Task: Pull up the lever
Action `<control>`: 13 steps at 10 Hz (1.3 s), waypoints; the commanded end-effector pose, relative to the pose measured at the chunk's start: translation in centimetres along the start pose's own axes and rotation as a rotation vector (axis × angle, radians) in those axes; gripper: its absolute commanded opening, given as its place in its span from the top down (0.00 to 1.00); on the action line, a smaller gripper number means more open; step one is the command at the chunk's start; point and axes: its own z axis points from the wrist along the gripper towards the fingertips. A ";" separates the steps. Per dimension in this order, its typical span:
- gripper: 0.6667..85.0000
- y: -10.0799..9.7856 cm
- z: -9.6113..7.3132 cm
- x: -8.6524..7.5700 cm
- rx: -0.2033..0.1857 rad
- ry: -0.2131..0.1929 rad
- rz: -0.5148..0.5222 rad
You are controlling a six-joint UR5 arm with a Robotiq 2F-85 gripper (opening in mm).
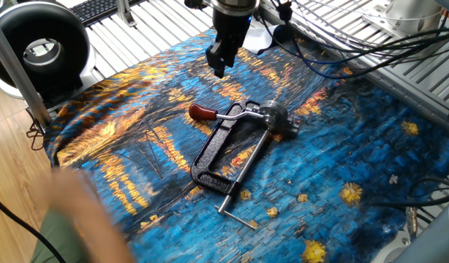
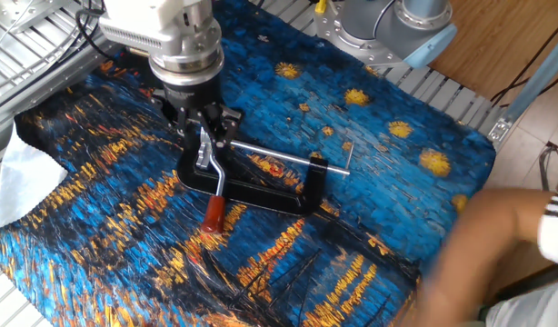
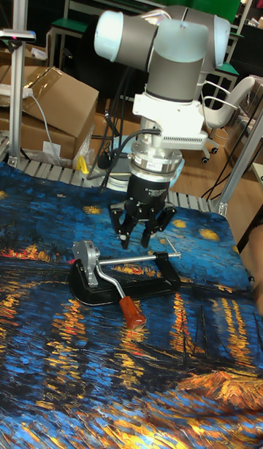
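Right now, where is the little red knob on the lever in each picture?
One fixed view: the red knob lies left of centre, at the clamp's upper left.
The other fixed view: the knob is left of centre, just below the black clamp.
Tall fixed view: the knob is at mid-picture, in front of the clamp.
Shared landmark: the claw hanging open above the clamp.

You see a silver lever (image 1: pixel 236 113) with a reddish-brown knob, a black clamp (image 1: pixel 210 157), and a blue-and-orange painted cloth (image 1: pixel 341 146).

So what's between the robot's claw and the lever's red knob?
The clamp's silver rod and black frame; the gripper hangs above the lever, seen in the tall fixed view.
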 end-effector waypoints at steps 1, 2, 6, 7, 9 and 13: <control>0.50 0.0 -0.7 0.5 -0.006 0.013 -0.025; 0.49 -0.2 -0.7 0.0 0.002 -0.007 -0.051; 0.41 0.6 0.0 -2.3 -0.022 -0.076 -0.088; 0.40 0.9 2.1 -3.7 -0.030 -0.085 -0.086; 0.40 0.9 5.2 -4.6 -0.023 -0.083 -0.087; 0.40 1.1 9.9 -5.3 0.006 -0.098 -0.093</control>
